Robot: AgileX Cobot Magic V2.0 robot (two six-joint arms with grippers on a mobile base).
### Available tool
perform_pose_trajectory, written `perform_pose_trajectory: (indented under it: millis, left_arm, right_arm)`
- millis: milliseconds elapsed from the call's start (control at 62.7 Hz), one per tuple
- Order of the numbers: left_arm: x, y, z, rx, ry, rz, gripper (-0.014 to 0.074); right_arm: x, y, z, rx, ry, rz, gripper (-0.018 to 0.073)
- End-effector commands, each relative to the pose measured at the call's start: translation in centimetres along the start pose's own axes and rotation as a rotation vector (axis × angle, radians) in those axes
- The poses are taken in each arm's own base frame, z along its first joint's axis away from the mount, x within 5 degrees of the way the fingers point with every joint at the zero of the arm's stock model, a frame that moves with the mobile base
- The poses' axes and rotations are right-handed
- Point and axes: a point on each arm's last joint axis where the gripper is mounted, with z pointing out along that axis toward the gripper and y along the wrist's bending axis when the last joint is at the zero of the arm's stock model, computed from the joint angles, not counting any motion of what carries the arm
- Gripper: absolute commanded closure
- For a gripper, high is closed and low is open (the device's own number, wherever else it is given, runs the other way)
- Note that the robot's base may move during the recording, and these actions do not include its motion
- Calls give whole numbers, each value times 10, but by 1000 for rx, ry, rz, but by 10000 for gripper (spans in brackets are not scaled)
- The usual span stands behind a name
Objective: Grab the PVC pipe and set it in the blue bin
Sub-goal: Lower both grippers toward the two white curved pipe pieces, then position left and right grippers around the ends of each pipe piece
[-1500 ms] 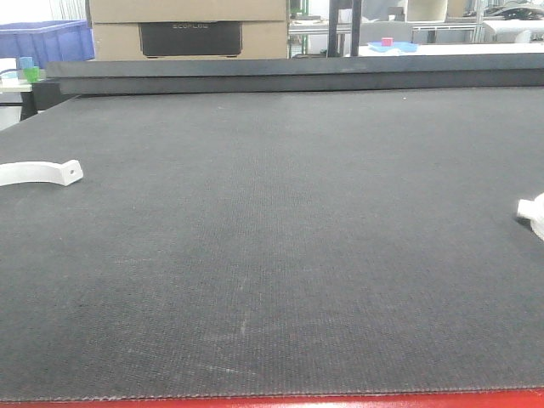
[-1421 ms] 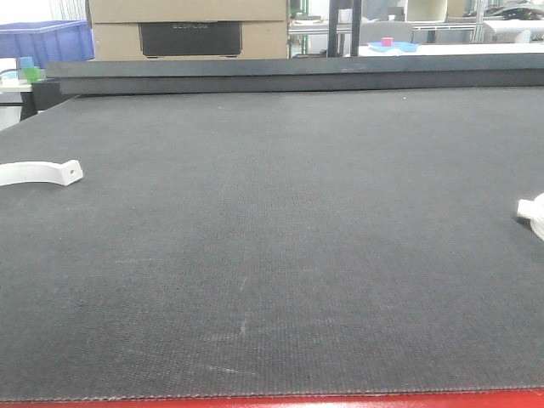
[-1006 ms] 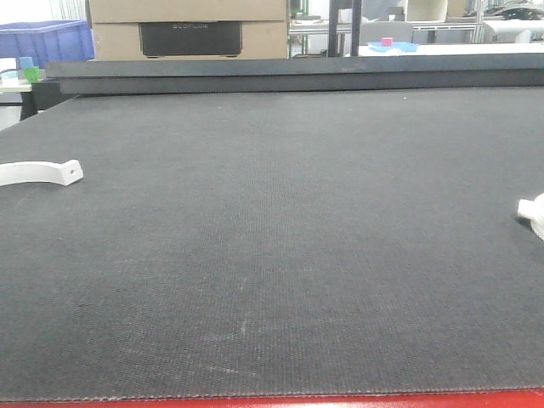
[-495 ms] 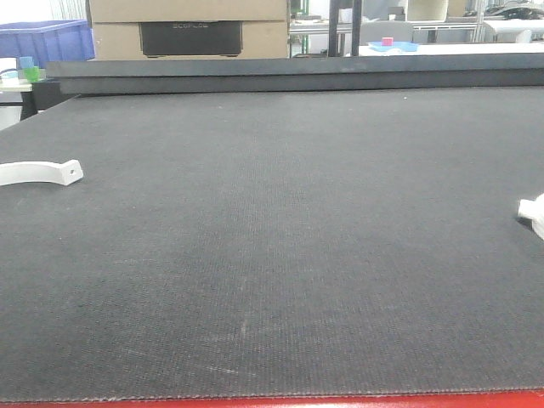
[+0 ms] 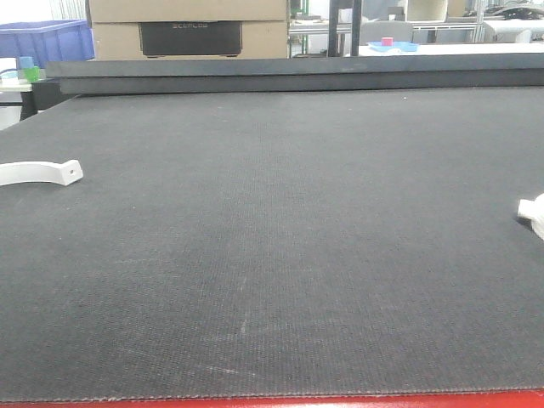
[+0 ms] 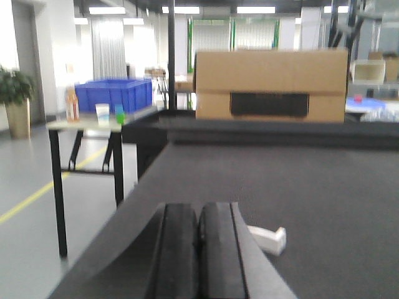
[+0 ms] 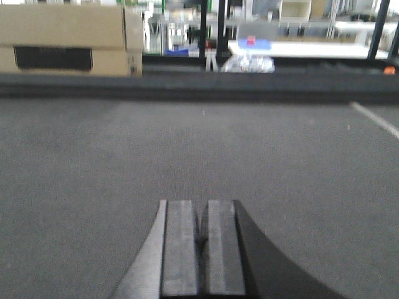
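Observation:
A white curved PVC pipe piece lies on the dark table mat at its left edge. In the left wrist view its end shows just right of and beyond my left gripper, which is shut with nothing in it. Another white piece lies at the mat's right edge, mostly cut off. The blue bin stands far back left behind a side table, also seen as the blue bin. My right gripper is shut and empty over bare mat. Neither gripper shows in the front view.
A cardboard box stands behind the raised black back edge of the table. The side table holds small cups and a bottle in front of the bin. Open floor lies left of the table. More benches stand at the back right.
Nothing: the white piece at the right edge shows as much as before. The curved piece on the left has not moved.

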Motion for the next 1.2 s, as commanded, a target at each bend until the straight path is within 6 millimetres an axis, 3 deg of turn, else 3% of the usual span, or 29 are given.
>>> perform_pose_trajectory:
  millis: [0, 160, 431, 622, 798, 958, 1181]
  left_arm:
    - [-9, 1, -1, -10, -88, -15, 707]
    - [-12, 0, 0, -4, 18, -68, 707]
    - [-67, 0, 0, 12, 56, -63, 707]
    - [-78, 0, 30, 19, 254, -67, 707]
    - [-83, 0, 72, 21, 407, -77, 707]
    - [-87, -1, 95, 21, 461, -90, 707]
    - [-95, 0, 103, 13, 374, -90, 707]
  right_arm:
    - [-6, 0, 2, 1, 48, -4, 728]
    - [-17, 1, 6, -13, 114, 6, 728]
    - [-27, 0, 35, -25, 319, 18, 728]
    - [-32, 1, 71, -66, 491, 20, 728]
    - [-40, 2, 96, -78, 561, 20, 728]
    - [-44, 2, 102, -76, 547, 23, 728]
    - [-50, 4, 105, -89, 471, 68, 728]
